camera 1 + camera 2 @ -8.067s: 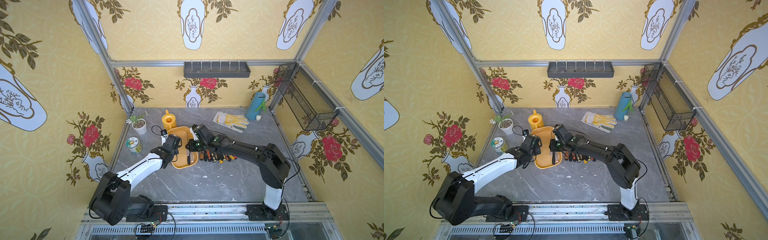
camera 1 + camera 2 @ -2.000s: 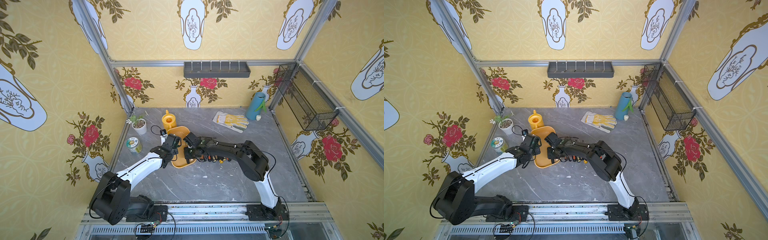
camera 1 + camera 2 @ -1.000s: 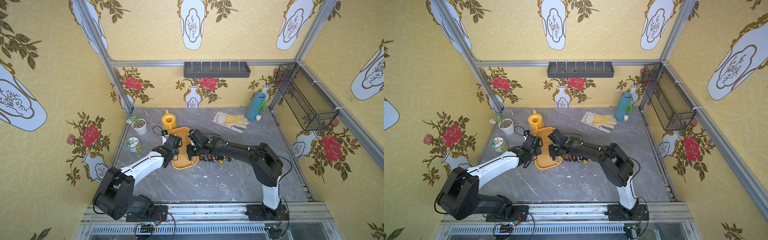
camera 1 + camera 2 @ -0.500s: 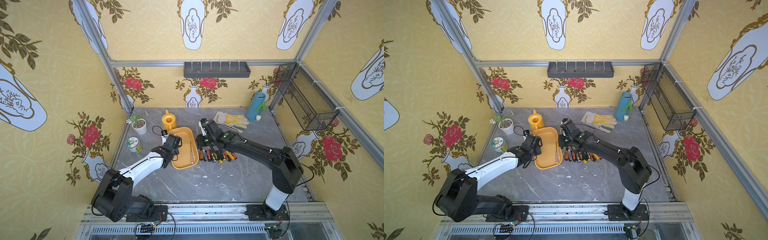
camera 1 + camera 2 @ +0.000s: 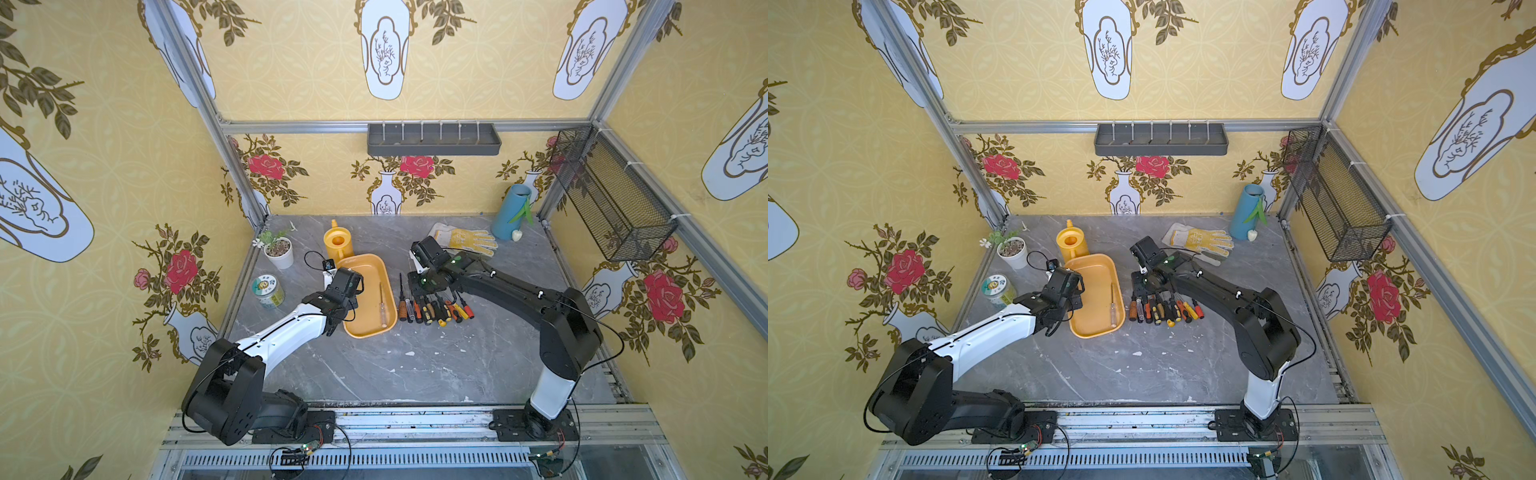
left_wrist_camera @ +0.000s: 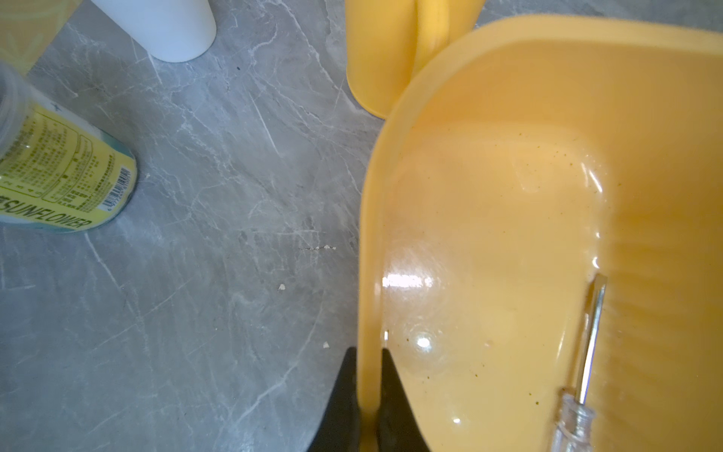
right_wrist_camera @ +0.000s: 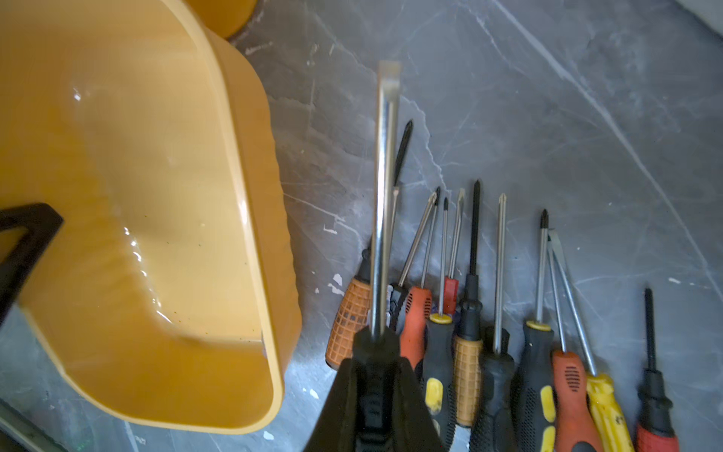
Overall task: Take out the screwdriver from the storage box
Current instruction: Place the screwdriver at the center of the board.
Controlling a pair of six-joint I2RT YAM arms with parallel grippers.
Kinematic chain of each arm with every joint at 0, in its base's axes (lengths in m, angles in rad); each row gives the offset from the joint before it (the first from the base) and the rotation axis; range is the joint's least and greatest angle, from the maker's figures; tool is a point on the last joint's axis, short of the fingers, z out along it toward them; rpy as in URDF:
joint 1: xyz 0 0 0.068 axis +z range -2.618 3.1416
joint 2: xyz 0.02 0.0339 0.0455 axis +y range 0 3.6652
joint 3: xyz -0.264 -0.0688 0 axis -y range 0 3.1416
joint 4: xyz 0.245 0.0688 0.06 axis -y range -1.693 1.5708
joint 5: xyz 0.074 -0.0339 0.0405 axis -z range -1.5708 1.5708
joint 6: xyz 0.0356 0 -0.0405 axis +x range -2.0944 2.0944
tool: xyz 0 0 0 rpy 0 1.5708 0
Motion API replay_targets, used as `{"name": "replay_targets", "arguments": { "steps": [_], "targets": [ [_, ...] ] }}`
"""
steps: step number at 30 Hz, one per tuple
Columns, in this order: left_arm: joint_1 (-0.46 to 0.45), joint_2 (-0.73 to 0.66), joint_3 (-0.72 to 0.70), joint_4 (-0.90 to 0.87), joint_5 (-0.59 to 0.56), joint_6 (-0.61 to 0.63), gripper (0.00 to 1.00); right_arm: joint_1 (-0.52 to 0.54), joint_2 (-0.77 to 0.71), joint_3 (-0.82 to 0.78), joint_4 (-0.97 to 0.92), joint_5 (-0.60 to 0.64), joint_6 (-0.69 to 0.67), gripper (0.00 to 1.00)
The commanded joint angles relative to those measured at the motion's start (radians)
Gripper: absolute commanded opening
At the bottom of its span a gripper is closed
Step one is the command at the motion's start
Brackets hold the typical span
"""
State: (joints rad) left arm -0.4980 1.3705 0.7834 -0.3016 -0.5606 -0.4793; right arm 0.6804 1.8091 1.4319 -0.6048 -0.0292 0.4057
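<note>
1. My left jaws are clamped on the long wall of the storage box [image 6: 508, 195], one finger inside and one outside.
2. My right jaws grip a black-handled screwdriver [image 7: 385, 195] by its handle. It is outside the box, above the row of screwdrivers [image 5: 432, 309] on the counter [image 5: 415, 365].
3. I see a clear-handled screwdriver [image 5: 381, 303] lying in the box, along the wall nearest that row.

Robot test cell, floral wallpaper panels [image 5: 291, 62], aluminium frame [image 5: 291, 126], marble tabletop [image 5: 415, 365]
</note>
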Motion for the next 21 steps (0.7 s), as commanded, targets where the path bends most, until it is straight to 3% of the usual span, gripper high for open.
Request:
{"name": "replay_targets", "arguments": {
  "steps": [1, 21],
  "targets": [
    [0.001, -0.001, 0.004, -0.011, -0.007, 0.004, 0.0, 0.0, 0.033, 0.022, -0.07, 0.0, -0.02, 0.0],
    [0.0, -0.003, 0.0, -0.011, -0.005, 0.002, 0.0, 0.011, 0.139, 0.064, -0.118, -0.034, -0.005, 0.0]
  ]
}}
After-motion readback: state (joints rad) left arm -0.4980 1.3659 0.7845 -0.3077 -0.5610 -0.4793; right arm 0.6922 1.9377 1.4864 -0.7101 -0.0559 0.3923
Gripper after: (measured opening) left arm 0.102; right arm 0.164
